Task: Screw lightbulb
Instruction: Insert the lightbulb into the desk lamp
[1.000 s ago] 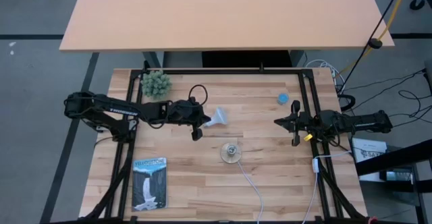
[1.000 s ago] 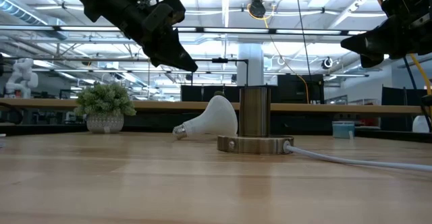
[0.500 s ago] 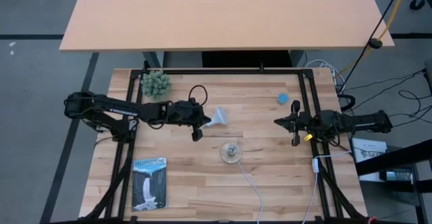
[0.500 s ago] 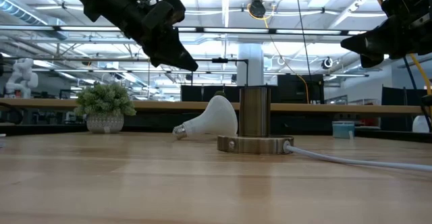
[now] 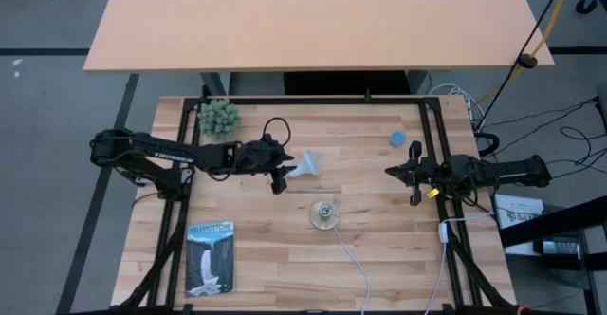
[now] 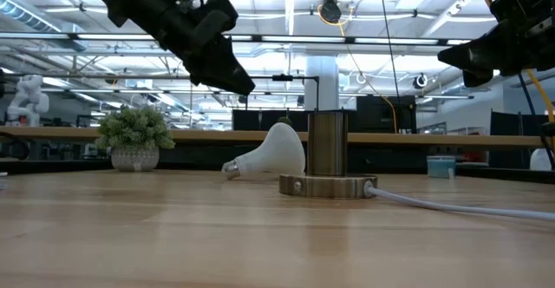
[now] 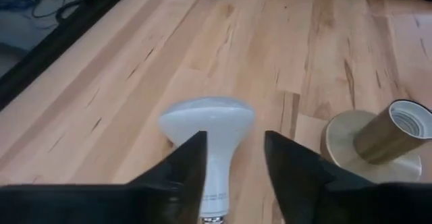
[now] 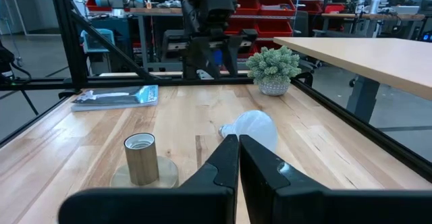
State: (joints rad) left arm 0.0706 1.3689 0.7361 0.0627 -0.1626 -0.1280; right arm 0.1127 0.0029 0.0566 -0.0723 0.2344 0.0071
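The white lightbulb [image 5: 308,165] lies on its side on the table, its dome toward the table's right and its grey screw base [image 6: 230,168] toward the left. My left gripper [image 5: 283,173] hangs open above the base end [image 6: 238,84]. In the left wrist view its fingers [image 7: 233,140] stand on either side of the bulb [image 7: 208,133] without touching it. The brass socket [image 5: 324,213] stands upright on its round disc, nearer than the bulb. My right gripper [image 5: 391,172] is shut and empty, raised at the table's right [image 8: 237,142].
A white cord [image 5: 356,263] runs from the socket disc to the near edge. A small potted plant [image 5: 219,117] stands at the far left, a small blue object [image 5: 397,138] at the far right, and a waterfall booklet [image 5: 210,256] at the near left.
My left gripper has edged a little toward the table's right, closer over the bulb's base end. The bulb has stayed where it lay.
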